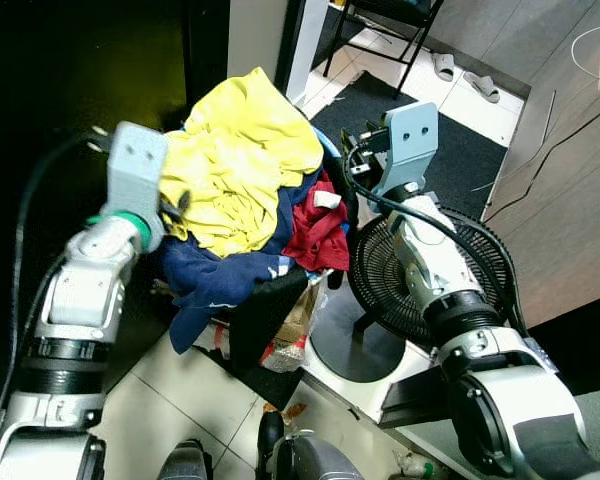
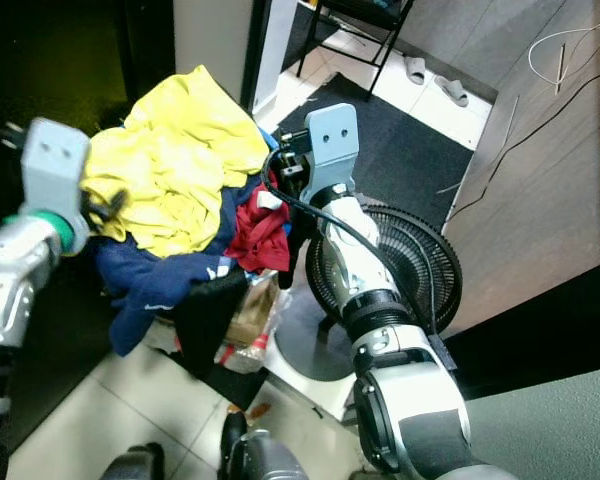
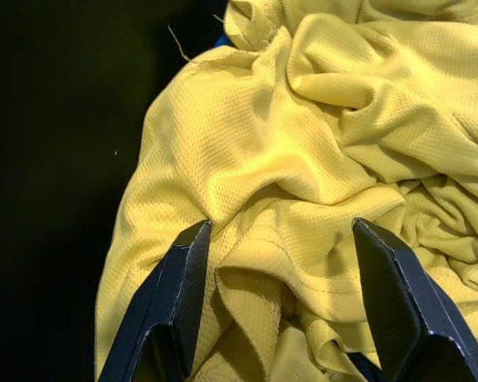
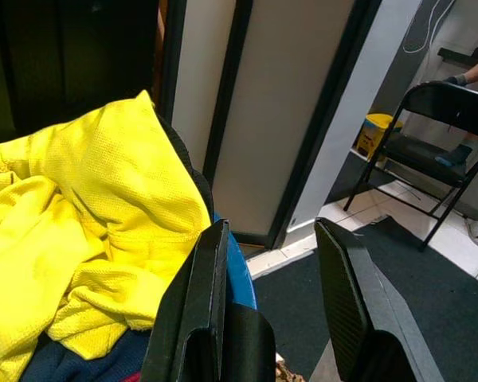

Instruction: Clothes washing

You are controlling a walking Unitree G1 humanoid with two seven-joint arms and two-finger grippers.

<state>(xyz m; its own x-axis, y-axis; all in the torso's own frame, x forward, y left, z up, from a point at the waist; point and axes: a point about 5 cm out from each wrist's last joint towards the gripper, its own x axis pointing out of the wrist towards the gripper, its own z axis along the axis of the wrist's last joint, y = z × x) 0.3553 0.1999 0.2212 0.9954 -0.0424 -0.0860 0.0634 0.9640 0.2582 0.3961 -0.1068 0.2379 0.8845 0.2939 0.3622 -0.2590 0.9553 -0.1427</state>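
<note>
L gripper (image 3: 275,263) spread on yellow shirt (image 1: 242,155); R gripper (image 4: 271,270) spread, wrist cam catches chair (image 4: 430,143).

You have nothing to read here: no words, brand names, numbers or signs can be made out on anything in front of you. The yellow garment (image 3: 319,159) between your left gripper's (image 3: 283,263) spread fingers shows bare mesh weave and stitched hems, with no print. The navy garment (image 1: 215,275) lying under it has a few small white marks near its edge, too small and crumpled to tell as letters. Past your right gripper (image 4: 275,278), the yellow tub (image 4: 374,134) by the folding chair (image 4: 434,151) carries no legible label.
</note>
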